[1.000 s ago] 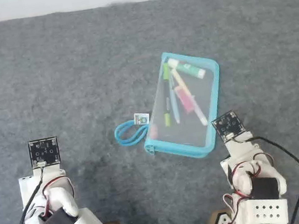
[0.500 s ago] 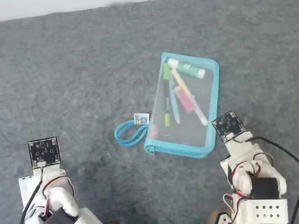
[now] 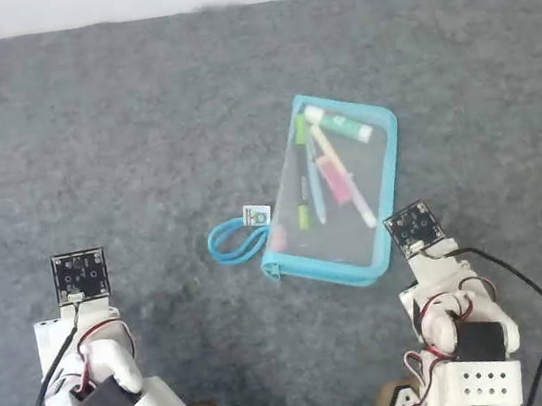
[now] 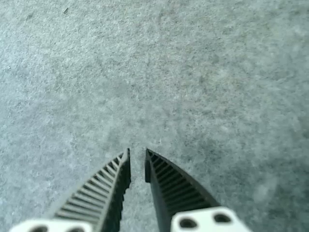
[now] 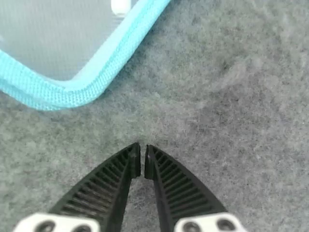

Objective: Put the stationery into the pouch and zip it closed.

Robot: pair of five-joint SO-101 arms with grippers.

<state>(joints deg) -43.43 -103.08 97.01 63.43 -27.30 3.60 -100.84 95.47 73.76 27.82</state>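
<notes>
Hanging low over the grey surface (image 4: pixel 193 72), the left jaws were drawn almost together, with a thin slit between the tips and nothing in it. The right jaws were pressed together at the tips and likewise empty, pointing at the surface just short of the pouch (image 5: pixel 72 92), whose turquoise corner lay near them but apart.

In the high view the left arm (image 3: pixel 95 389) sat folded in the lower left of the frame, well away from everything. The right arm (image 3: pixel 460 328) sat in the lower right, its wrist just beside the pouch's nearest corner.

The pouch (image 3: pixel 321 274) lay flat and tilted, right of the frame's centre. Through its clear face showed the stationery: a green marker (image 3: pixel 303 203), a blue pen (image 3: pixel 316 192), a pink piece (image 3: pixel 336 179), a white pen (image 3: pixel 357 201) and a white-and-green stick (image 3: pixel 346 127). All of these lay within the turquoise border. A blue strap (image 3: pixel 228 244) with a small tag (image 3: pixel 257 215) looped out from the pouch toward the left of the frame.

The packing looked done, since every piece seen was inside. The zip was the open question — its track was too fine to read, so I could not tell whether it was closed. With both arms parked and empty, the task was probably finished or within one pull of it.
</notes>
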